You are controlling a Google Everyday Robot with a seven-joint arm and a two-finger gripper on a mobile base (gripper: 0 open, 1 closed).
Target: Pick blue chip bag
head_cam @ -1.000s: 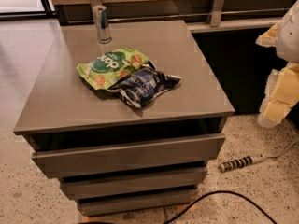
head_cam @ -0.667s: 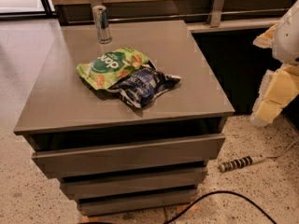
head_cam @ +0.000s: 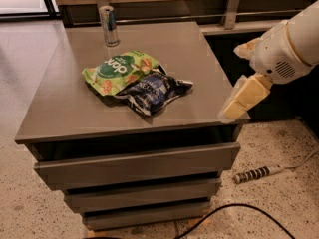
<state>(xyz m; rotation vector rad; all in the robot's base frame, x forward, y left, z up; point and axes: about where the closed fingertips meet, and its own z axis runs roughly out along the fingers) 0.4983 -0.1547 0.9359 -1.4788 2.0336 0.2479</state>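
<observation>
The big grey bench (head_cam: 70, 108) has drawers (head_cam: 134, 166) stacked under its top, and what is in them is hidden. The robot's hand (head_cam: 243, 76) hangs by the bench's right edge, its two fingers spread apart with nothing between them. The blue chip bag (head_cam: 152, 91) lies crumpled in the middle of the bench top, touching the green chip bag (head_cam: 119, 71) behind it, and a thin can (head_cam: 108, 26) stands upright near the back.

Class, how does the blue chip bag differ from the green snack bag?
The blue chip bag is dark navy; the green bag is bright. The blue bag lies nearer the table's front, the green bag nearer the can. Both are crumpled, touching. The pincer hangs beside the table's right edge.
</observation>
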